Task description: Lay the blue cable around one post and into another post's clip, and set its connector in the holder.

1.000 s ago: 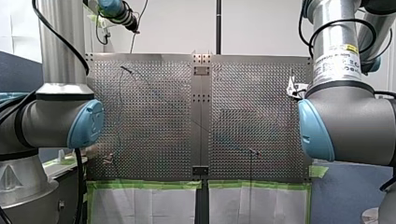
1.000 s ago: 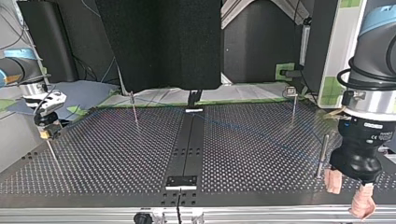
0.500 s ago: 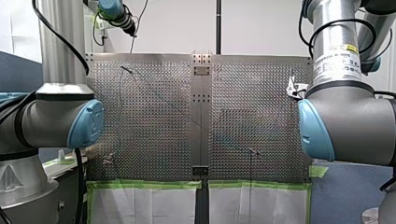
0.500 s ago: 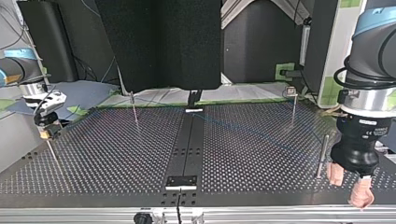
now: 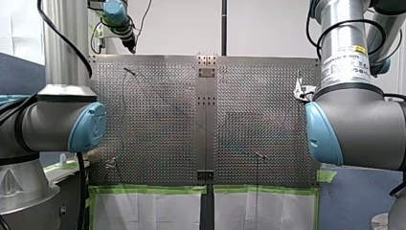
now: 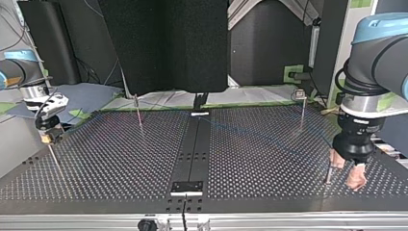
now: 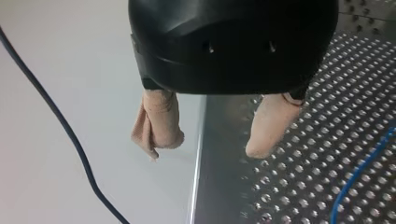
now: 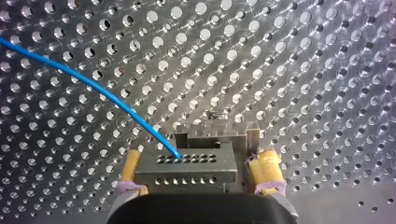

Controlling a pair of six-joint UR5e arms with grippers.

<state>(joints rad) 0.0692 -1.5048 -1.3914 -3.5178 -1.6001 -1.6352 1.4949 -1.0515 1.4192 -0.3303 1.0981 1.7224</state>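
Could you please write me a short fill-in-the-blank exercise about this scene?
1. The right end effector is shut on the ___.
2. The cable leaving it is coloured ___.
3. The left end effector is ___ and empty.
Missing words: connector; blue; open.

Front view high over the perforated table (image 5: 158,120), facing out from its near edge, top view low at its far edge, facing back, 2 wrist views close above the same table.
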